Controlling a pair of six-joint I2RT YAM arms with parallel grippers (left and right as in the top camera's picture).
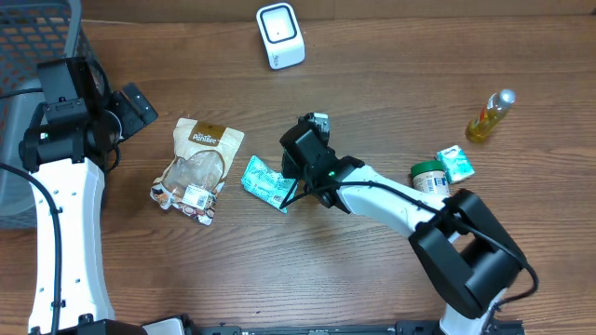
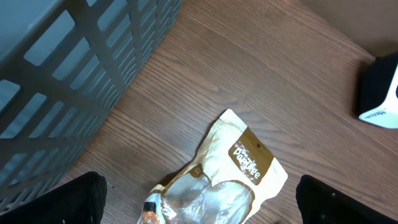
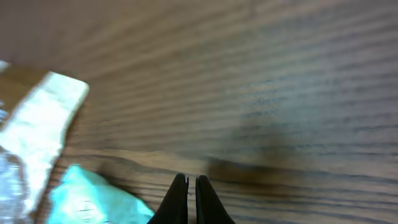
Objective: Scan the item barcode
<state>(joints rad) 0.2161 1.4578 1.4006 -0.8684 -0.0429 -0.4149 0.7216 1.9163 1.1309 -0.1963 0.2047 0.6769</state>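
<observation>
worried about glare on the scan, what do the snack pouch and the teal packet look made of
Snack pouch: seemingly matte tan paper or film on top, with a glossy clear plastic window showing the contents. Teal packet: probably thin plastic film, judging by its crinkled, slightly shiny surface.

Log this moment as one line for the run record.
left hand: open, near snack bag | right hand: shut, empty, beside teal packet | scanner: no item at it

Left arm point(image 1: 70, 214) and right arm point(image 1: 391, 203): white links, black joints, black cable point(image 1: 60, 261), green indicator light point(image 1: 328, 173). Right gripper point(image 3: 192, 178) black.
</observation>
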